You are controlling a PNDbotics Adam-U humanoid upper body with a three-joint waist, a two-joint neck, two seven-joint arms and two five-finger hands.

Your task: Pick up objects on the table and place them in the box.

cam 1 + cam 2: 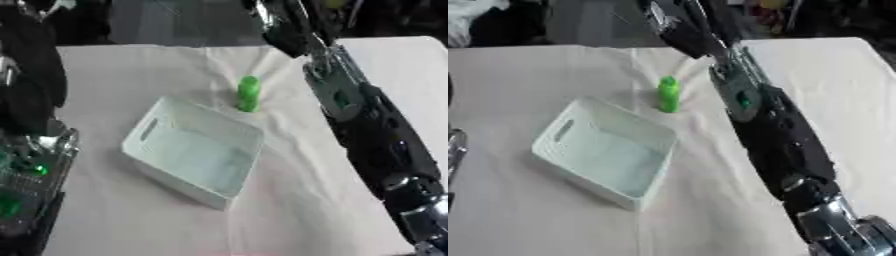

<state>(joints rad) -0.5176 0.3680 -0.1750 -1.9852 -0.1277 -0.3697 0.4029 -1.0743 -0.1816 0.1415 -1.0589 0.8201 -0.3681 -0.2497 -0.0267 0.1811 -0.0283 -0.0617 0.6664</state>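
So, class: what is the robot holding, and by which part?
Nothing that shows. The green bottle stands free beside the white box; the right hand is beyond it, not touching.

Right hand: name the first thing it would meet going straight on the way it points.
Likely nothing: the right hand points away over the table and its far edge, beyond the green bottle and the white box, which lie to its left. Depth is unclear.

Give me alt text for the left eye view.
A white box sits askew and empty on a white-clothed table, with a green bottle standing upright just beyond its far corner. The robot's black right arm stretches along the right side.
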